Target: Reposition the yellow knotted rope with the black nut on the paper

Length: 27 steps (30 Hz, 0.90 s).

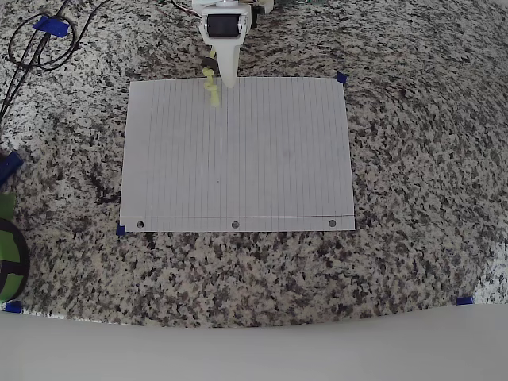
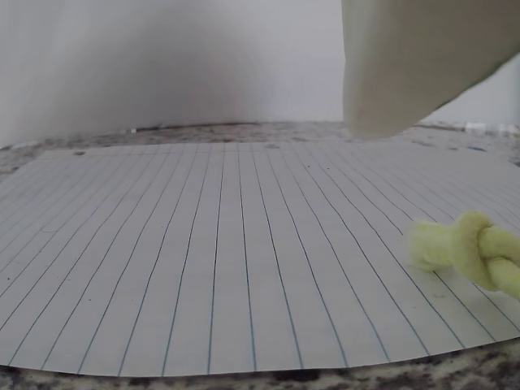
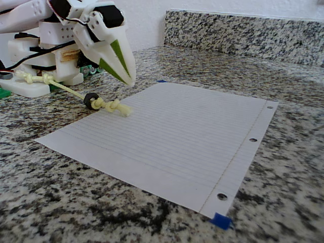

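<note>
The white lined paper (image 1: 238,159) (image 2: 203,260) (image 3: 177,131) lies flat on the granite counter. One knotted, frayed end of the yellow knotted rope (image 1: 210,87) (image 2: 463,248) (image 3: 114,106) rests on the sheet's far edge. From there the rope trails off the sheet toward the arm's base. The black nut (image 3: 91,100) (image 1: 209,59) sits on the rope just off the paper's edge. My gripper (image 1: 229,79) (image 3: 129,78) hovers just above and beside that rope end. Its jaws look shut and hold nothing. One white finger (image 2: 398,65) shows in the wrist view.
Black cables (image 1: 40,44) loop at the far left corner in the overhead view. Blue tape bits (image 1: 341,78) (image 3: 221,220) mark the paper's corners. A green object (image 1: 8,246) sits at the left edge. A granite backsplash (image 3: 243,33) rises behind the counter.
</note>
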Each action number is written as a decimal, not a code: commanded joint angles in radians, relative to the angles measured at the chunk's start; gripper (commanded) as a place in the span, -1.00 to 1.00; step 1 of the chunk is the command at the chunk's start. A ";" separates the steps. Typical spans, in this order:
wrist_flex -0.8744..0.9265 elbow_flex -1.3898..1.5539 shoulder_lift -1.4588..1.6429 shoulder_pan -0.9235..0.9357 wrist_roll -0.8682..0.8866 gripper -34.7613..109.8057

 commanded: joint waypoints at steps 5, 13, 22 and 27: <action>0.000 0.040 0.002 -0.003 -0.006 -0.52; -0.051 0.011 0.002 0.011 -0.003 -0.52; -0.104 -0.179 -0.150 0.012 -0.006 -0.52; -0.091 -0.337 -0.328 0.012 -0.017 -0.52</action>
